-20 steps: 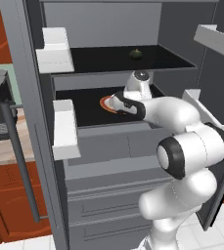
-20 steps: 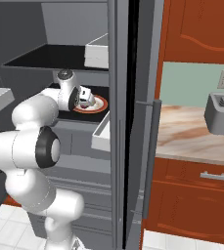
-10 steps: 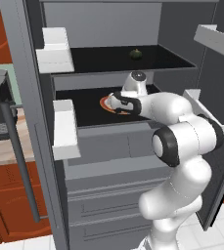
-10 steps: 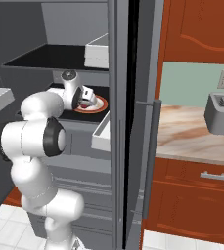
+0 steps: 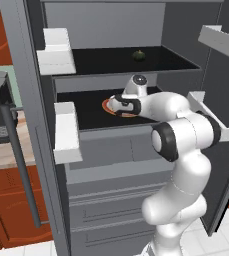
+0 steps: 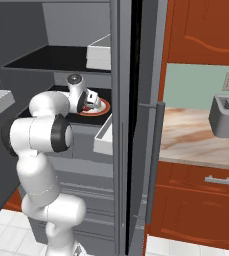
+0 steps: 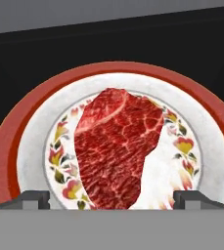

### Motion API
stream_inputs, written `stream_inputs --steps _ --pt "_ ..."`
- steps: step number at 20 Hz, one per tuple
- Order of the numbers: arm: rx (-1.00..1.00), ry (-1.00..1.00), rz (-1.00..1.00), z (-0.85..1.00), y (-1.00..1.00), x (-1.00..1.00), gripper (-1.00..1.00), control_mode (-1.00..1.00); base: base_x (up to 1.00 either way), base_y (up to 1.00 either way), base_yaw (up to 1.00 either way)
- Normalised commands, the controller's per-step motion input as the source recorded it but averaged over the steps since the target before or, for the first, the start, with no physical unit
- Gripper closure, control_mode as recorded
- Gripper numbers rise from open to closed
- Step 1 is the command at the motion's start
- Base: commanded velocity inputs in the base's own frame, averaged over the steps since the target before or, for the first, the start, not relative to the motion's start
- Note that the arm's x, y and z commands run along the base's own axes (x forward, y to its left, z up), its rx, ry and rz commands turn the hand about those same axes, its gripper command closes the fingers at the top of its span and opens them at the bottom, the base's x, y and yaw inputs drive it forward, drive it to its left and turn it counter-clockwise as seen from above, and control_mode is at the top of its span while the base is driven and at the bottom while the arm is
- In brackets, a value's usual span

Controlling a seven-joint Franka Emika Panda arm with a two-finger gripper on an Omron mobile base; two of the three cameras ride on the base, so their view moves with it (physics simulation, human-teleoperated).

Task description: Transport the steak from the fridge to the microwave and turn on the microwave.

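A marbled, raw-looking steak (image 7: 117, 149) is seen on a glossy, red-rimmed ceramic-looking plate (image 7: 201, 141) with floral print, set upon a matt black fridge shelf (image 5: 86, 107); smooth grey fridge (image 5: 111, 150) walls are shown.

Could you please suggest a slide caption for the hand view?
Open gripper poised over the raw steak on a red-rimmed floral plate.

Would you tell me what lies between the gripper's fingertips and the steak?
Nothing: in the hand view the open gripper straddles the steak, with bare plate beside it.
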Motion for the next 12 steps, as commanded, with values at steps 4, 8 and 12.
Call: stream_inputs --steps 4,8,12 --pt "0.00 0.00 -0.01 -0.19 0.00 0.22 -1.00 -1.00 0.00 0.00 0.00" --pt "0.00 0.00 0.00 -0.20 0.00 0.22 -1.00 -1.00 0.00 0.00 0.00" --pt "0.00 0.00 0.00 -0.11 0.00 0.27 -1.00 -1.00 0.00 0.00 0.00"
